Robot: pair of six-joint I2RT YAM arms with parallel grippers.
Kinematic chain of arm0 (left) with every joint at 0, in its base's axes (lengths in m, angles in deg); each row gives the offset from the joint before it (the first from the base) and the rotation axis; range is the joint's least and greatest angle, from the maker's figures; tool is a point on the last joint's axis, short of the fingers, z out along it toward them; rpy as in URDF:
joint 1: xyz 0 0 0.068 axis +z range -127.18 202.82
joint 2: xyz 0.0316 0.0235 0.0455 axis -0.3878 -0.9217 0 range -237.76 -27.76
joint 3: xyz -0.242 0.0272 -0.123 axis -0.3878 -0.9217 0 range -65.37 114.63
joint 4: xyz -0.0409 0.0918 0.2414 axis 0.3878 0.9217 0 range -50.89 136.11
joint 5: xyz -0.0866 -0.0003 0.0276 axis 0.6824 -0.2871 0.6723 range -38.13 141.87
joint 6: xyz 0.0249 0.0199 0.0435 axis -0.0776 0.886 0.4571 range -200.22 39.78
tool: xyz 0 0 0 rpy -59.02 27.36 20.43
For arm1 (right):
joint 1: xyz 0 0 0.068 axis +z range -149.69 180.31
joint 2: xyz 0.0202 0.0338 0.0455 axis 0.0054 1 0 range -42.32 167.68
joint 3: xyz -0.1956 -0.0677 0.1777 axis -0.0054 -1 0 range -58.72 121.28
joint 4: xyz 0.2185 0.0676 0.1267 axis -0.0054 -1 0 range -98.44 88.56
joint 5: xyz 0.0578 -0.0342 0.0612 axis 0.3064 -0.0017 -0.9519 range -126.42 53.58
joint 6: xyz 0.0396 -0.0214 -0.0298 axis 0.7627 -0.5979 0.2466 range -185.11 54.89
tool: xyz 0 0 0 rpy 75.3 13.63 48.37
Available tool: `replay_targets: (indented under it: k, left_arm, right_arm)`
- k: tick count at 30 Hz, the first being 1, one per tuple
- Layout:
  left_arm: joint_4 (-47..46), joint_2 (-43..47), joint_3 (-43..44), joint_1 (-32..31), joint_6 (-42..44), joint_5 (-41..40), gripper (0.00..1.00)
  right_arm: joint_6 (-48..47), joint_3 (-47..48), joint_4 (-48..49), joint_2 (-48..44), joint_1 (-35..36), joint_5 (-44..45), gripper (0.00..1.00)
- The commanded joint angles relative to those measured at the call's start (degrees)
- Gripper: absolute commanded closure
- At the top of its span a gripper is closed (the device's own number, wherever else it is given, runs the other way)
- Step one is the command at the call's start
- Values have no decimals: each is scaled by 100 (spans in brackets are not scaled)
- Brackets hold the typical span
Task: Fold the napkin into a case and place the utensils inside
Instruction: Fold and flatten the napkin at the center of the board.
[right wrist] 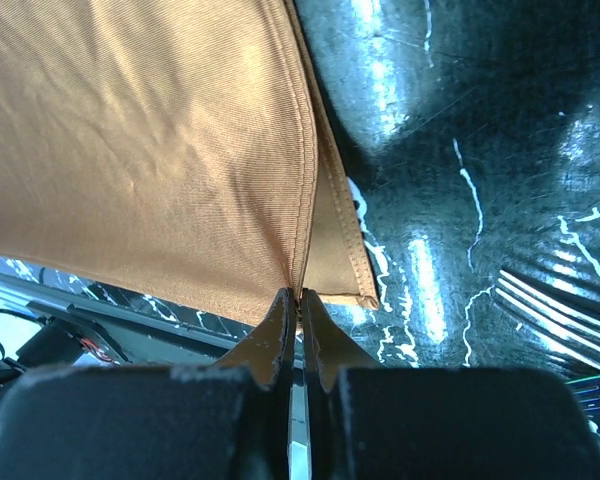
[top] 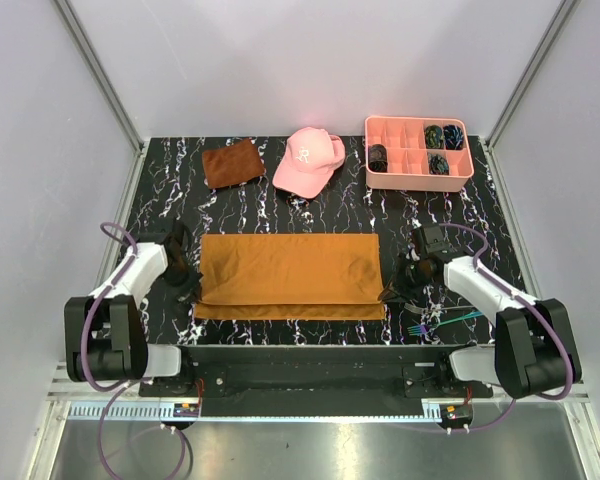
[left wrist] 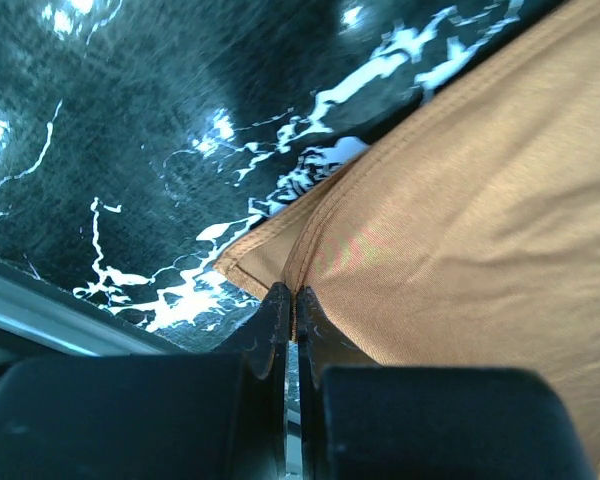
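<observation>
— Near edge first. What lies there?
— The utensils (top: 435,322), right of centre by the right arm's base, apart from the cloth. The fork (right wrist: 550,300) shows its tines in the right wrist view.
— The grippers?
— The left gripper (left wrist: 293,295) is clamped on the near left corner of the napkin (top: 290,275). The right gripper (right wrist: 300,297) pinches the hem at the near right corner.
— And the napkin itself?
— Folded to a wide rectangle, flat on the marbled table (top: 160,200), between both grippers.
— Far side?
— Left to right: a rust-brown cloth (top: 231,162), a pink cap (top: 308,160), a pink compartment tray (top: 417,181).
</observation>
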Motion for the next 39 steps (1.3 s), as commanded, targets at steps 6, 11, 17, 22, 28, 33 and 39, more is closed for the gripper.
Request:
replay_targets:
  k: [6, 11, 17, 22, 28, 33, 39]
  left_arm:
    - [-79, -358, -52, 22, -110, -393, 100]
    - [-70, -288, -79, 5, -145, -428, 100]
    - [166, -25, 62, -4, -128, -455, 100]
    - [325, 406, 238, -4, -145, -499, 100]
    - [483, 503, 203, -13, -189, -490, 100]
    - [440, 416, 71, -4, -233, -543, 100]
    - [229, 170, -105, -4, -286, -543, 100]
  right_arm:
    - [65, -109, 241, 392, 43, 181, 94]
    - [66, -188, 276, 357, 52, 216, 94]
    - [39, -65, 189, 304, 61, 76, 93]
    - [74, 58, -198, -179, 61, 102, 93]
    - [83, 85, -427, -382, 61, 103, 93]
    - [83, -38, -392, -276, 61, 76, 94]
    - [83, -91, -164, 13, 61, 67, 91]
